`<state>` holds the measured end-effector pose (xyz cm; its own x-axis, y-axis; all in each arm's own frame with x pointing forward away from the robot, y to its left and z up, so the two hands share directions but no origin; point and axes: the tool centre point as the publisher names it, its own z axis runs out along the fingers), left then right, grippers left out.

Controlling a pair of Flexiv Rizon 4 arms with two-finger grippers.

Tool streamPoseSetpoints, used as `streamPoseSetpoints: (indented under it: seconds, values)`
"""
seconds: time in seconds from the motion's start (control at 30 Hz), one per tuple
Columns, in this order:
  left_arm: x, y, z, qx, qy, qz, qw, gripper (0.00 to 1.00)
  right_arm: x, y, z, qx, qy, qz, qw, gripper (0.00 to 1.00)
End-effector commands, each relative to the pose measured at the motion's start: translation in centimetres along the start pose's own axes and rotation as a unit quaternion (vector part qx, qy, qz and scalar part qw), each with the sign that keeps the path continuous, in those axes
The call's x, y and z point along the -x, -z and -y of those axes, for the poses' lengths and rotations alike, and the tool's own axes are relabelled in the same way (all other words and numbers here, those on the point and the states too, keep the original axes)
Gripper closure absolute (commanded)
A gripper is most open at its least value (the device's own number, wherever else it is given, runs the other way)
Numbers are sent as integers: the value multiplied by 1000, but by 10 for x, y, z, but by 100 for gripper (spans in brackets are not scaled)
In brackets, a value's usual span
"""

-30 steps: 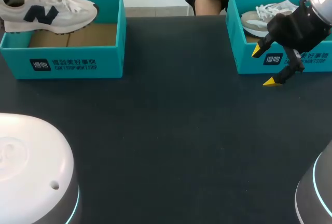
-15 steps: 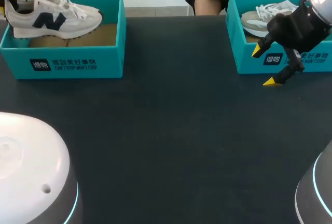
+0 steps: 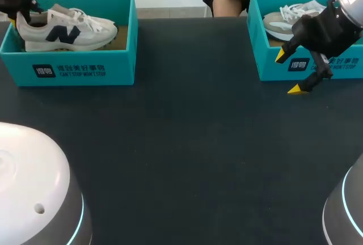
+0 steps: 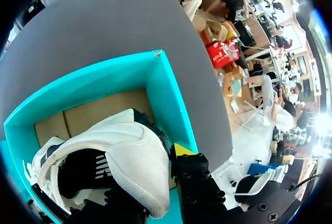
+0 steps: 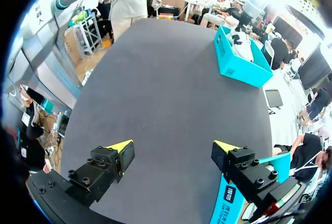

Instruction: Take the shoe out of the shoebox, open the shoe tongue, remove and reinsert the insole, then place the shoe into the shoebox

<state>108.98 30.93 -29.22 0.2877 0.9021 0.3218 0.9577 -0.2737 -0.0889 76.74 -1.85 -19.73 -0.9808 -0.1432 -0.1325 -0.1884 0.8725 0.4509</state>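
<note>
A white shoe point(image 3: 68, 29) with a dark logo is held at the rim of the left teal shoebox point(image 3: 85, 69), toe pointing right. My left gripper point(image 3: 20, 13) is shut on its heel at the box's left end. In the left wrist view the heel point(image 4: 129, 167) fills the space between the fingers, and one yellow fingertip point(image 4: 181, 150) presses on its side; the other is hidden. My right gripper point(image 3: 288, 73) hangs open just in front of the right teal shoebox point(image 3: 264, 43), with nothing between its fingers point(image 5: 122, 149).
A second pale shoe point(image 3: 286, 21) lies in the right box. From the right wrist view the left box point(image 5: 241, 63) shows far across the dark tabletop point(image 5: 166, 89). My arms' white bases point(image 3: 34, 188) stand at the near corners.
The left gripper has carried the shoe down and to the right, from above the box's rim to about level with it. The right arm has not moved.
</note>
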Motion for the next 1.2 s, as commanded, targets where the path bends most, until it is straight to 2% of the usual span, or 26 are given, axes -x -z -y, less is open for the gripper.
streamPoseSetpoints:
  seconds: [0.03,0.33,0.5,0.87,1.2]
  values:
    - [1,-10,-3,-1,-4,3,1000,100,1,-1,0,-1,0,-1,1000,0]
    - [9,-22,0,-12,-3,20,1000,100,1,-1,0,-1,0,-1,1000,0]
    - [17,-31,9,-11,-10,15,1000,100,1,-1,0,-1,0,-1,1000,0]
    - [30,-51,20,-34,-13,19,999,100,1,-1,0,-1,0,-1,1000,0]
    - [37,-74,15,-56,-11,11,998,100,1,-1,0,-1,0,-1,1000,0]
